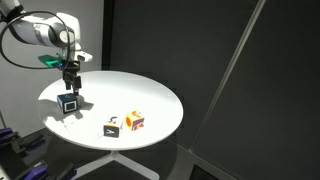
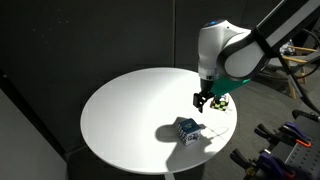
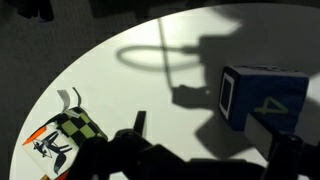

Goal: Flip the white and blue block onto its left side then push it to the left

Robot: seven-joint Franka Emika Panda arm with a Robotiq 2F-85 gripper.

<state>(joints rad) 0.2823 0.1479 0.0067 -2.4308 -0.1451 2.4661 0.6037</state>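
Nearest the camera in an exterior view, a black cube (image 1: 112,127) with a white mark lies by the front rim of the desk (image 1: 150,95). An orange cube (image 1: 134,121) sits just beside it. Both are well apart from the white and blue block (image 1: 69,103), which stands further back near the desk's rim, dark blue sides showing around a white face.

The tool (image 1: 70,84) hangs off to one side of the block, well above its top and not touching. Its fingers are spread wide, with nothing between them.

In the wrist view the block (image 3: 262,97) lies at the picture's right. Well away from it, at the lower left, is a checkered cube (image 3: 60,135) with orange on it.

In both exterior views the block (image 2: 187,128) casts a shadow on the desk.
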